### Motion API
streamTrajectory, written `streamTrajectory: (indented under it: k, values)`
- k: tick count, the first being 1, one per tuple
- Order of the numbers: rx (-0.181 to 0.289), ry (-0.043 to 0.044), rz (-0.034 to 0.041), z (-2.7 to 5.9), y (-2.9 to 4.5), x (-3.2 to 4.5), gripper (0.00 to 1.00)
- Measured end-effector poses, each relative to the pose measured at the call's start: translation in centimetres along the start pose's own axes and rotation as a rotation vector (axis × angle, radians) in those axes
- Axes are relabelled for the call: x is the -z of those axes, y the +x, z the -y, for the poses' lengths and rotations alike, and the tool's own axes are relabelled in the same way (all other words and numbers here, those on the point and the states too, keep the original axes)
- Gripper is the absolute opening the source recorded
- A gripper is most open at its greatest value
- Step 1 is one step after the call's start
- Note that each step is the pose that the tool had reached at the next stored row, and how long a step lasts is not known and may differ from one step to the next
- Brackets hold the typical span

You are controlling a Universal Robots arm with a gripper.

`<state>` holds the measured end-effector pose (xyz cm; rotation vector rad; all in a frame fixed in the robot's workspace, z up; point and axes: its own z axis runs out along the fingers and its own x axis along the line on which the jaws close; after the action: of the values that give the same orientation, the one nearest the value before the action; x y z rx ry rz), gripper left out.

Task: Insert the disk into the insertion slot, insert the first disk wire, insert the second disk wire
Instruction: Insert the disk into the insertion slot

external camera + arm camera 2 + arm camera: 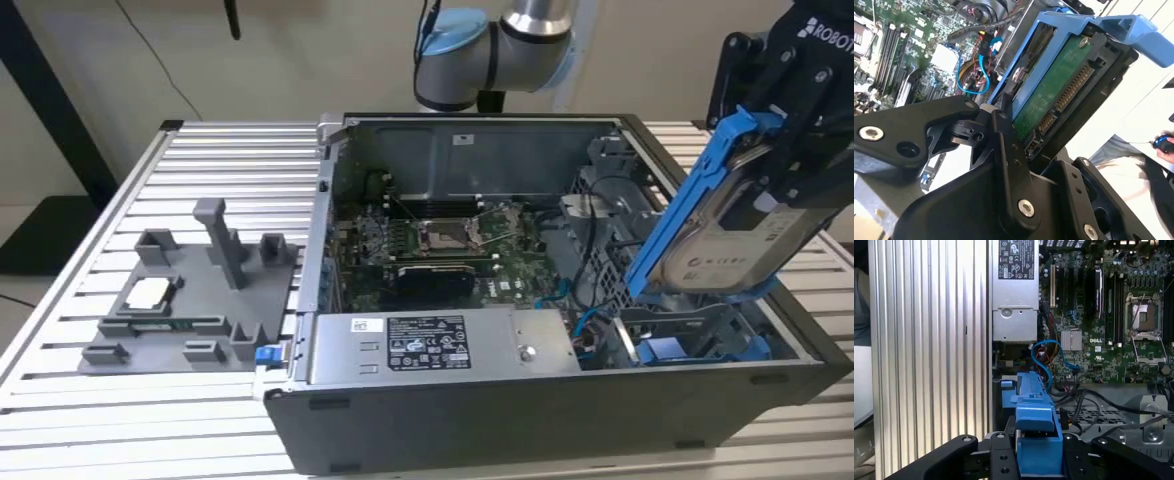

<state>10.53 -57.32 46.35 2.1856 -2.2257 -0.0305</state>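
A slatted metal desk (200,160) carries an open computer case (534,425) lying on its side, with a pale wall behind. The disk (731,240) in its blue carrier hangs over the case's corner at the exterior view's right, above the blue-lined bay (694,350) inside. Its long axis stands steeply, the upper end leaning outward past the case wall, the lower end pointing down into the bay; it seems just above the bay, though contact is hard to judge. In the second wrist view its green board and connector end (1054,95) face up toward the hand. The hand (781,150) is clamped on the disk's upper part. Deeper in the case lie the motherboard (441,240) and the power supply box (427,345). Outside the case, at the exterior view's left, sits a grey fixture tray (187,300).
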Motion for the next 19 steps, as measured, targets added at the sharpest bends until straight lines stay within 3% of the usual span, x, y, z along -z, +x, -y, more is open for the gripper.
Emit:
streamTrajectory:
  k: [19]
  values:
    - [0.000, 0.0000, 0.0000, 0.02, 0.00, -0.68, 0.33]
